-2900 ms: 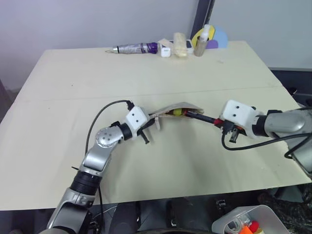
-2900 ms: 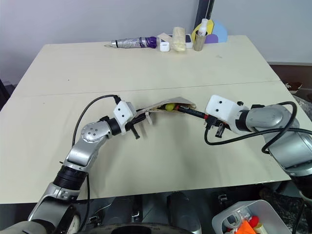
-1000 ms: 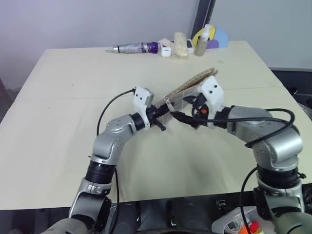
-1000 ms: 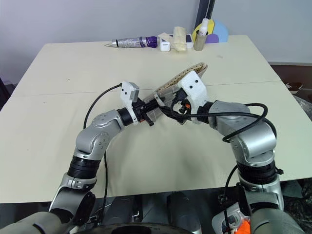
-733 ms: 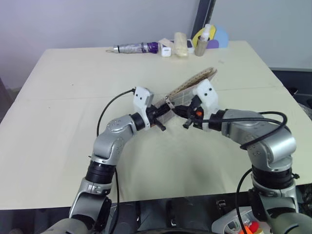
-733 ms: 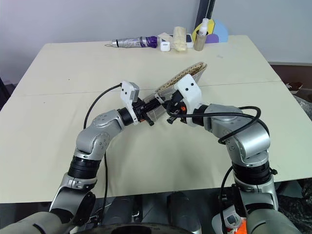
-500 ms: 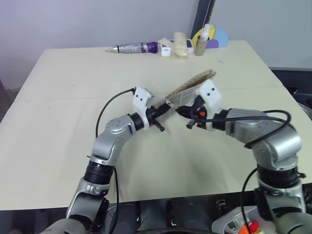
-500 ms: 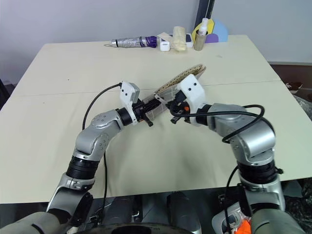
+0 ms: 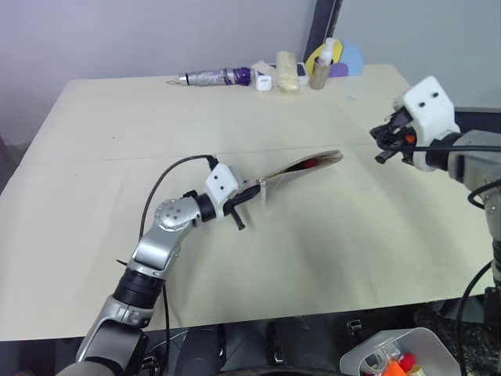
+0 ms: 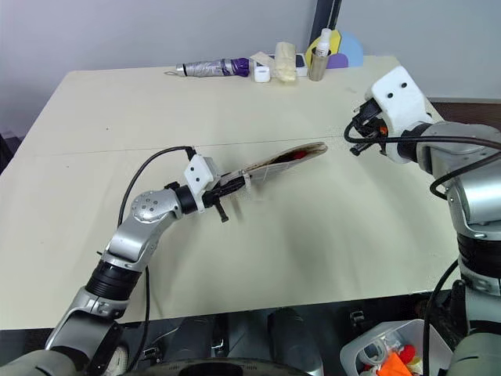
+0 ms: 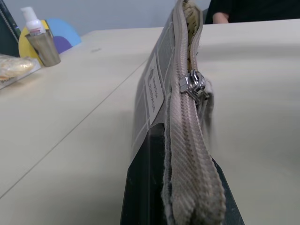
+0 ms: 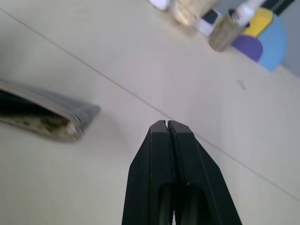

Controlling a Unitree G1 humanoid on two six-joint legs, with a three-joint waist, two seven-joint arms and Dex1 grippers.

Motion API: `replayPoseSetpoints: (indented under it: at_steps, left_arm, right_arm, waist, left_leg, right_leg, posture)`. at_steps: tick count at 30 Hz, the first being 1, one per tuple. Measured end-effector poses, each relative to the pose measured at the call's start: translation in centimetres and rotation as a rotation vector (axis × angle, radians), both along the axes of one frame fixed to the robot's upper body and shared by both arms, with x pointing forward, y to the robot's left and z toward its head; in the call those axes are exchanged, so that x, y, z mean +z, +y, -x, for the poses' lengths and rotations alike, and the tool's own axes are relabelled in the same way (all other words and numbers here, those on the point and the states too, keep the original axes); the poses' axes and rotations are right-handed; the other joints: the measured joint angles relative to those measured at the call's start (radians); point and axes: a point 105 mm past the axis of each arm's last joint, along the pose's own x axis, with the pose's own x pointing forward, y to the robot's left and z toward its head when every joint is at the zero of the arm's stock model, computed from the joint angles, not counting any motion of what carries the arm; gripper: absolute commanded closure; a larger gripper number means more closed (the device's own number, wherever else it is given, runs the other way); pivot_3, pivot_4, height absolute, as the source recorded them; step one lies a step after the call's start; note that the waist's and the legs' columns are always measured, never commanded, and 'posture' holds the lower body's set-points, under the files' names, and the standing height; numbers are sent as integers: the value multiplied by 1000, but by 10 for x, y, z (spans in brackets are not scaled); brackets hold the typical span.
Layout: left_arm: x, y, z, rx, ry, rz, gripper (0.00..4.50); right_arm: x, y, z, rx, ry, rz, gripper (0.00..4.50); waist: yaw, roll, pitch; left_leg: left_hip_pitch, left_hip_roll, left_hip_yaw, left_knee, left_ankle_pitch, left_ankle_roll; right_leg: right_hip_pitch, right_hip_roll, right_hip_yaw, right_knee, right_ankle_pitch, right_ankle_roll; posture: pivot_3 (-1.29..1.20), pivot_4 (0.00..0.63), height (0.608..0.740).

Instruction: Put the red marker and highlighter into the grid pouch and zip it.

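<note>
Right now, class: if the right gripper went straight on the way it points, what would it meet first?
Probably bare table: the shut right gripper aims slightly downward, with the pouch off to one side. Depth is unclear.

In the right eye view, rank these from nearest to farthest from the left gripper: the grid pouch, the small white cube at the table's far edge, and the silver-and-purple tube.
1. The grey fabric grid pouch, clamped in the left gripper.
2. and 3. The small white cube and the silver-and-purple tube, both at the table's far edge, cube to the right of the tube; too close to call.

grey white-gridded pouch (image 10: 278, 162), cream table (image 10: 156, 117)
</note>
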Motion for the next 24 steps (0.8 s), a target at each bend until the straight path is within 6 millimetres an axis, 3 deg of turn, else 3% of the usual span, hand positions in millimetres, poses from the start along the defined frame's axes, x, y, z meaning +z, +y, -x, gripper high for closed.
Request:
replayPoseSetpoints:
  at_steps: [1,4,7,10,16,24]
  left_arm:
    - [0,-1,-1,6,30,30,4500]
    - [2,0,-4,33,95,97,4500]
    - [3,-1,-6,48,137,140,4500]
    - [5,-3,-9,65,157,168,4500]
    - [6,-11,-11,81,200,217,4500]
    - [13,-16,-12,78,246,280,4500]
  right_arm:
    - [-5,11,5,59,18,-15,4441]
    - [-18,50,23,256,72,-115,3649]
    - [-33,82,34,363,128,-217,2169]
    - [-48,101,32,358,161,-264,637]
    - [-66,122,27,338,213,-351,637]
    - [-79,133,21,313,260,-409,637]
  waist:
    - [1,0,0]
    - [1,0,0]
    - [3,0,0]
    - [6,0,0]
    - [6,0,0]
    - [5,0,0]
  left_leg:
    - [0,0,0,0,0,0]
    - [0,0,-1,1,0,0]
    - [0,0,-1,2,0,0]
    - [-1,0,-1,3,0,0]
    - [-2,-1,-1,3,0,0]
    - [-3,-1,-1,2,0,0]
  right_leg:
    - [0,0,0,0,0,0]
    - [0,1,0,1,0,0]
    - [1,0,0,1,0,0]
    - [1,0,-1,1,1,1]
    - [0,0,-1,1,1,1]
    - [-1,0,-1,1,1,1]
  posture:
    - [0,150,740]
    - [0,150,740]
    - [0,150,740]
    - [0,150,740]
    - [0,150,740]
    - [0,150,740]
